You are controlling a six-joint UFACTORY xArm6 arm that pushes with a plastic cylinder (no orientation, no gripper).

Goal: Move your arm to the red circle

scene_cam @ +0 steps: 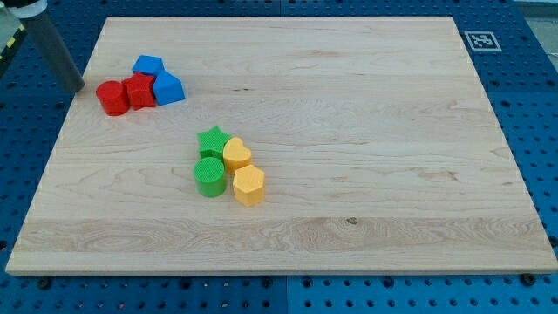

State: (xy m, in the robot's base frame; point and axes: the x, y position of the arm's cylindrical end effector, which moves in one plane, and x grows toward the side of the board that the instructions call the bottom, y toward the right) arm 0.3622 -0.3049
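I'm working in a lab setup: a pale wooden worktop (349,131) lies on a blue perforated base (523,52), with a black-and-white marker tag (481,40) stuck at its far right corner.

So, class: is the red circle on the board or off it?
On: the red circle sits wholly on the wooden board, near its left edge.

All that is showing of me is a straight, round rod, dark grey to black, with a dull sheen running along its length. A pale, whitish collar is capping it at the view's top-left corner. My tip (78,88) is ending blunt and plain.
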